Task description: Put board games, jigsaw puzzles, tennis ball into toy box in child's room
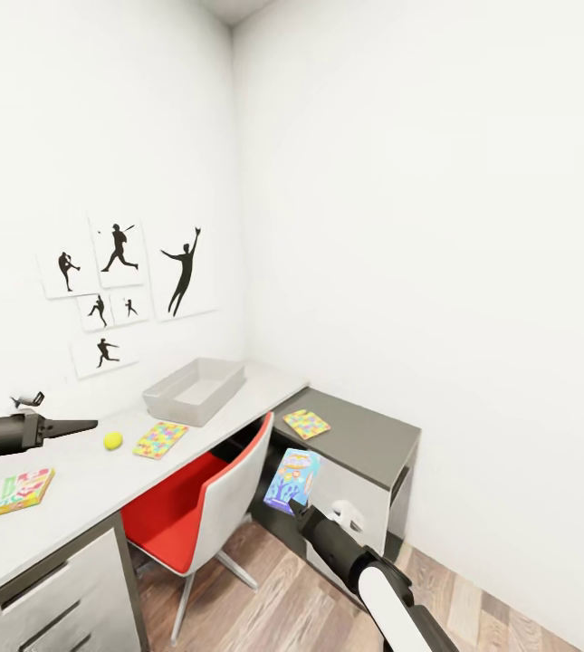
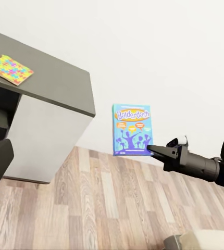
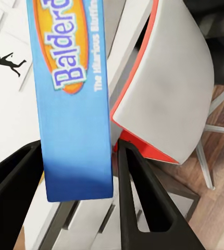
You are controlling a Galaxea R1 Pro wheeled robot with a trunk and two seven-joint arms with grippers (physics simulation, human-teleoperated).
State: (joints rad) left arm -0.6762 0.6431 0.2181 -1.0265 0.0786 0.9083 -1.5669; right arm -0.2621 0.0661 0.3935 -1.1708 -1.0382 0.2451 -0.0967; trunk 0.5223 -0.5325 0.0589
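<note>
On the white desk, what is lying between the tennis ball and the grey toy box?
In the head view, a colourful jigsaw puzzle lies flat on the desk between the tennis ball and the toy box.

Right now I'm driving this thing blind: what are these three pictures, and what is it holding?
It is a two-armed wheeled robot. The big picture looks down from its head; the others come from a camera near each gripper. The right gripper is shut on a blue board game, seen close between its fingers in the right wrist view. The left gripper hovers in front of the white desk. On it lie a grey toy box, a tennis ball, a colourful puzzle and another board game. A second puzzle lies on the grey cabinet.
</note>
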